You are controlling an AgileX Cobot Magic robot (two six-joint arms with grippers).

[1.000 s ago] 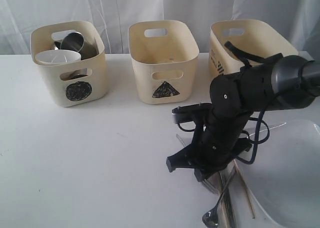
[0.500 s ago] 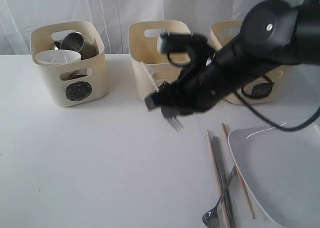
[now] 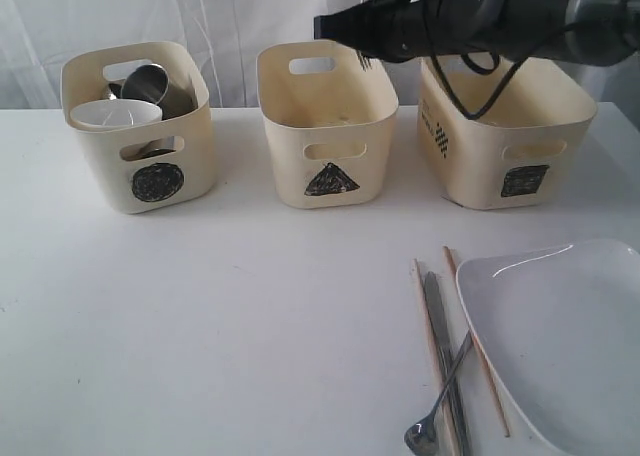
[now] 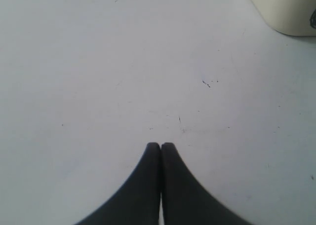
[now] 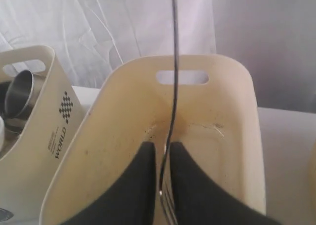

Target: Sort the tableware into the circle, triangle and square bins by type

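Note:
My right gripper [image 3: 345,24] hangs over the triangle bin [image 3: 327,126], shut on the metal fork [image 5: 173,62], which lies thin between its fingers [image 5: 143,175] and points down into the bin [image 5: 237,111]. The fork's tines [image 3: 362,60] show below the gripper tip. The circle bin [image 3: 137,136] holds a steel mug [image 3: 155,84] and a small white bowl [image 3: 115,114]. A knife [image 3: 440,326], a spoon [image 3: 422,436] and chopsticks [image 3: 480,356] lie beside the white plate [image 3: 570,336]. My left gripper [image 4: 160,146] is shut over bare table.
The square bin [image 3: 505,126] stands at the right, partly behind my right arm and its cables. A white curtain hangs behind the bins. In the left wrist view a bin's corner [image 4: 291,13] shows beyond the gripper.
My right gripper has lifted the fork from the cutlery by the plate and carried it up and back over the triangle bin. The left gripper has stayed shut.

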